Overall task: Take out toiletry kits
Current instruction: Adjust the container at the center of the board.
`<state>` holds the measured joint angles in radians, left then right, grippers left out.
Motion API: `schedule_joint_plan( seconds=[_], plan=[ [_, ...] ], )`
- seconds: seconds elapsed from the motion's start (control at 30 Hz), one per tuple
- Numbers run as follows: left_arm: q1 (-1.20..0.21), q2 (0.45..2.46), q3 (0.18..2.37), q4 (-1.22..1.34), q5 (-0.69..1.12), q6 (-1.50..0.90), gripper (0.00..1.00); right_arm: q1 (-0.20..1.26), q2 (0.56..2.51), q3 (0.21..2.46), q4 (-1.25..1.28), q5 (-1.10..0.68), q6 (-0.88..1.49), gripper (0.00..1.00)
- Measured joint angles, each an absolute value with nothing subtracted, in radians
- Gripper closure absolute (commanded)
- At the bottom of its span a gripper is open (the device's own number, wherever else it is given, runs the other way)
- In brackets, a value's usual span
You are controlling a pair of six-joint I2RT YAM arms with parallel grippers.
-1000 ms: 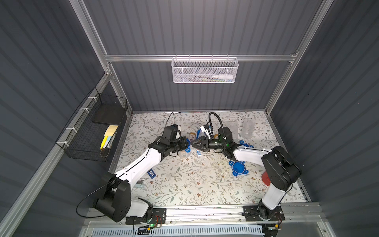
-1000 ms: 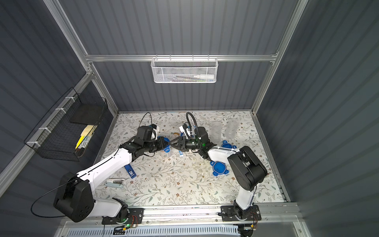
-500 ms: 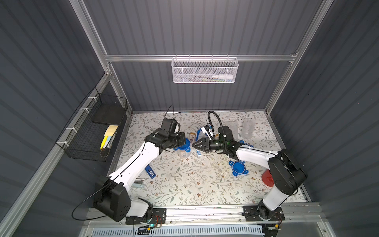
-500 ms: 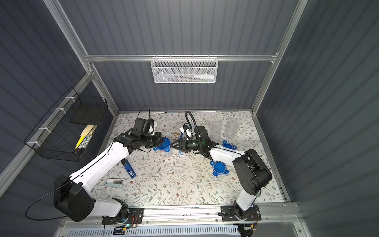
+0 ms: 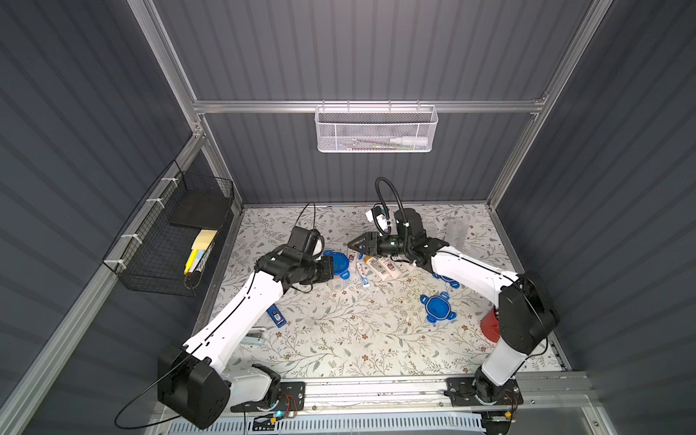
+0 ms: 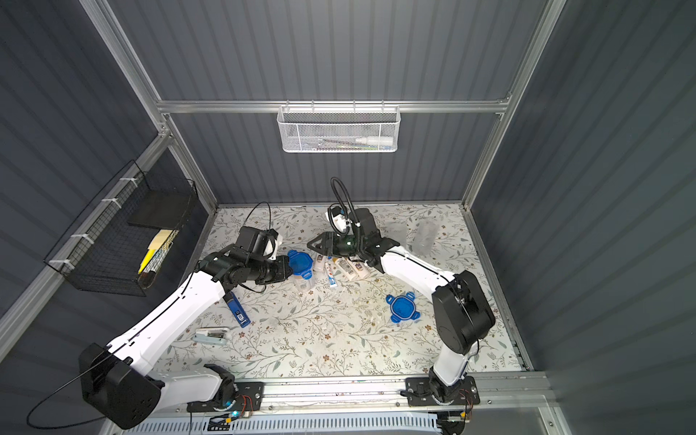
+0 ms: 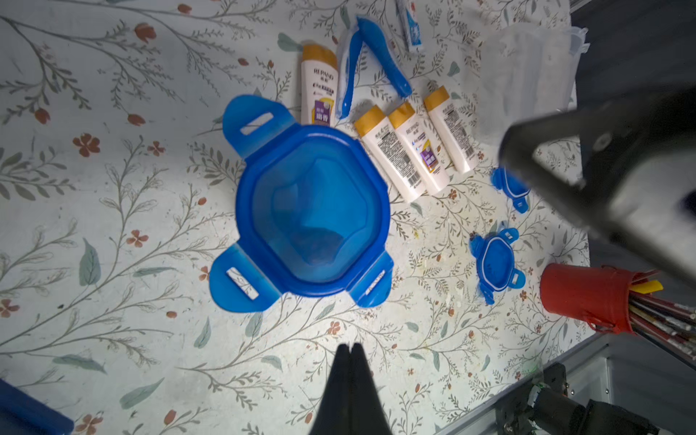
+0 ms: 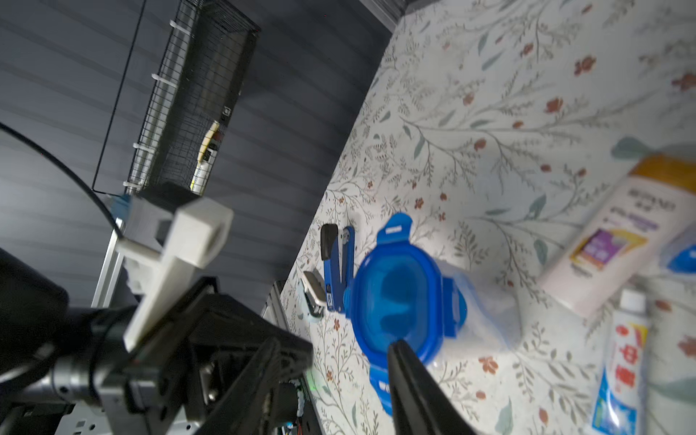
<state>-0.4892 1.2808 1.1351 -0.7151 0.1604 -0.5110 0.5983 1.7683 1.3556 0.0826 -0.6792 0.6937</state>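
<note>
Blue clip lid (image 7: 312, 211) sits on the clear jar (image 5: 339, 284), flaps flared loose — likely why the left gripper (image 7: 350, 356), fingertips pressed together and empty, hangs just beside it. Right of the jar the toiletry kits (image 7: 418, 150) lie on the floral table (image 5: 339, 339), the right gripper (image 5: 353, 246) stretched low over them — jaws half spread, empty.

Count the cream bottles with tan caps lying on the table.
4. One bottle lies by a blue toothbrush; three lie side by side near the blue-lidded jar. Others may be hidden.
</note>
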Motion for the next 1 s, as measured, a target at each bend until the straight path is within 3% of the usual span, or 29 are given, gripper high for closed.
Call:
schedule_joint_plan(
  seconds=[0.47, 1.0],
  plan=[
    [-0.489, 1.320, 1.097, -0.710, 0.199, -0.481, 1.00, 0.634, 2.111, 1.667, -0.053, -0.642, 0.632, 0.50],
    [-0.424, 1.360, 1.091, -0.703, 0.175, -0.481, 1.00, 0.688, 2.109, 1.660, -0.086, -0.636, 0.586, 0.50]
  ],
)
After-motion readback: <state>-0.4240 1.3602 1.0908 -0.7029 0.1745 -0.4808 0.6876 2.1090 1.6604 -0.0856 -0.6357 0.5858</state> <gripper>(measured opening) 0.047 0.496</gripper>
